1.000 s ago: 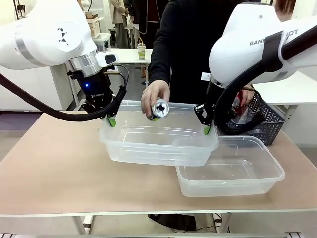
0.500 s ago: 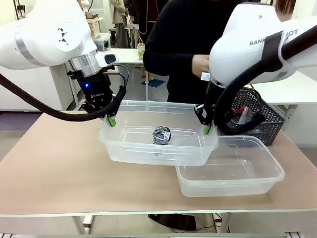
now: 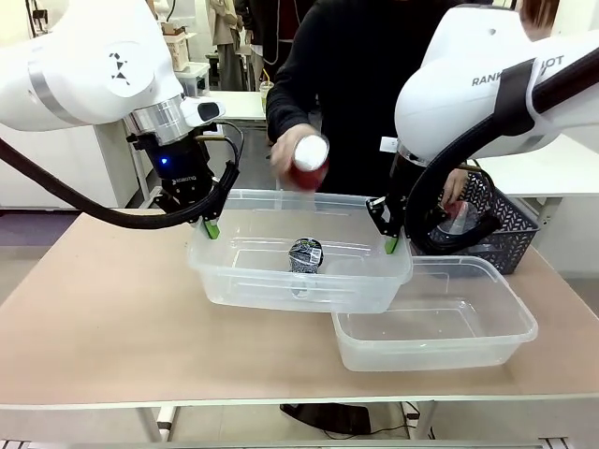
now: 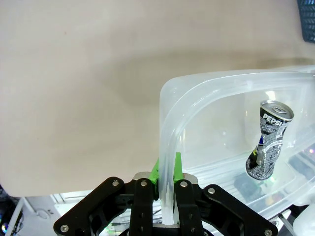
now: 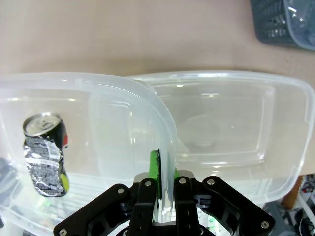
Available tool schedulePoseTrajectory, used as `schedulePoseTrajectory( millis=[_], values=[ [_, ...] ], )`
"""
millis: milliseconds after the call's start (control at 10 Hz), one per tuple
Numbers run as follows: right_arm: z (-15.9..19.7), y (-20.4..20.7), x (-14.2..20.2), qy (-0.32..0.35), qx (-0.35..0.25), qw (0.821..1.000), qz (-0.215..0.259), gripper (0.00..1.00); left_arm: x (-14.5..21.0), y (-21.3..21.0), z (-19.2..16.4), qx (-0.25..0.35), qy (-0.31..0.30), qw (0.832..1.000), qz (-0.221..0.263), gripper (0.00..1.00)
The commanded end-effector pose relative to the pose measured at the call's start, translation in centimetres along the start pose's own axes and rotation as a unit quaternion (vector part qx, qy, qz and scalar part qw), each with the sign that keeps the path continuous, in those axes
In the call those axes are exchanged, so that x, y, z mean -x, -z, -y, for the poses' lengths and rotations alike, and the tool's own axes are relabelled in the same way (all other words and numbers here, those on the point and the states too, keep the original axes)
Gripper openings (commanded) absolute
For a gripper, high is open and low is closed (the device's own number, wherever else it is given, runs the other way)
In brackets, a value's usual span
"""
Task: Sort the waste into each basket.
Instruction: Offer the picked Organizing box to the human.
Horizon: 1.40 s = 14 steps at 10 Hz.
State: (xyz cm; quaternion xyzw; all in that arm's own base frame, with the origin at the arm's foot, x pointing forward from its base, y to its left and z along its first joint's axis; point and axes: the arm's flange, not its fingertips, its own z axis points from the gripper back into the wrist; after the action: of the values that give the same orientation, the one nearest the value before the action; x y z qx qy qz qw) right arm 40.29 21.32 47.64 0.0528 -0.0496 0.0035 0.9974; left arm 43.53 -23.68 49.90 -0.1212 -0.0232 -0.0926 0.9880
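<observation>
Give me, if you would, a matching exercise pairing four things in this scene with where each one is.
1. crushed Pepsi can
2. red can
3. larger clear tub
4. smaller clear tub

A. resting on the table
B. in the person's hand
C. held at its rim by left gripper and right gripper
D. inside the larger clear tub

Pairs: 1-D, 2-B, 3-C, 4-A

Tan tabletop (image 3: pixel 112 318), dark lattice basket (image 3: pixel 513 227) at its far right edge (contents unclear).
</observation>
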Motion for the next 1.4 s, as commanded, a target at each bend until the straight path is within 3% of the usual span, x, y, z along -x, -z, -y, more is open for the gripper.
schedulePoseTrajectory(
  millis=[0,1300],
  values=[
    [0.15,-0.07,0.10,0.000,0.000,1.000,-0.003,0.05,-0.13,-0.57,0.17,0.004,0.006,1.000,0.004,0.07],
    [0.15,-0.07,0.10,0.000,0.000,1.000,-0.003,0.05,-0.13,-0.57,0.17,0.004,0.006,1.000,0.004,0.07]
  ],
)
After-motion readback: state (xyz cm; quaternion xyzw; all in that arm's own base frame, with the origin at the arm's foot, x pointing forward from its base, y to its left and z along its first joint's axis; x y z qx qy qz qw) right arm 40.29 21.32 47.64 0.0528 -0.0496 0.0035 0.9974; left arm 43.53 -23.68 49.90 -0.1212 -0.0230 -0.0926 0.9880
